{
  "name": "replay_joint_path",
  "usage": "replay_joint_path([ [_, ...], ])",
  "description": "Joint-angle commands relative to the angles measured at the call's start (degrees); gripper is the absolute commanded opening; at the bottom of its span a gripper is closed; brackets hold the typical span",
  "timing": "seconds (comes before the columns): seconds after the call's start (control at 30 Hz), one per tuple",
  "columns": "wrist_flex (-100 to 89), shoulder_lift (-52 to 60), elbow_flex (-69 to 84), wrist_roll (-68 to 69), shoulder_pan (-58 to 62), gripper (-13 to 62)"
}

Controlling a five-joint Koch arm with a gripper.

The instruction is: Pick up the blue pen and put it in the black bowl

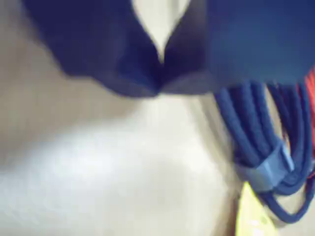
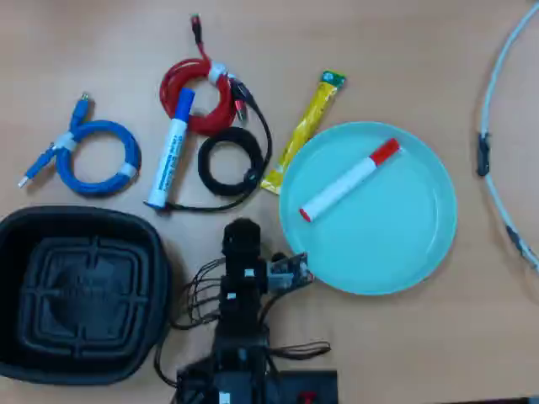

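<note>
Blue pen (image 2: 171, 148) near-vertical in overhead view, cap up, against red cable (image 2: 195, 88).

This looks like a hobbyist's desk or small maker bench rather than a kitchen or shop. A plain light-brown wooden tabletop (image 2: 404, 50) carries a small robot arm with exposed loose wiring (image 2: 244, 286). Around it lie tied cable coils, blue (image 2: 94, 158), red (image 2: 195, 93) and black (image 2: 229, 160), beside whiteboard markers (image 2: 171, 150), a round teal plastic plate (image 2: 421, 244) and a yellow snack sachet (image 2: 305, 128).
</note>
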Motion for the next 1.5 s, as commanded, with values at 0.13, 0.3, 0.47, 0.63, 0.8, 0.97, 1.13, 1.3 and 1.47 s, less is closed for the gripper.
replay_joint_path([
  [0.13, 0.3, 0.4, -1.3, 0.0, -0.5, -7.0],
  [0.3, 0.9, 0.6, -0.2, 0.0, -0.4, -7.0],
  [0.47, 6.3, 2.3, -2.6, 0.1, -2.1, -7.0],
  [0.63, 27.4, 6.2, -13.6, 0.5, -3.0, -7.0],
  [0.8, 42.1, 6.1, -23.7, 0.9, -3.7, -7.0],
  [0.97, 48.0, 6.2, -27.9, 2.5, -5.2, -7.0],
  [1.13, 64.3, 6.2, -40.8, 2.5, -6.9, -7.0],
  [1.3, 81.4, 3.4, -59.2, 2.5, -8.9, -7.0],
  [1.47, 92.2, -8.9, -78.0, -2.9, -11.0, -6.9],
])
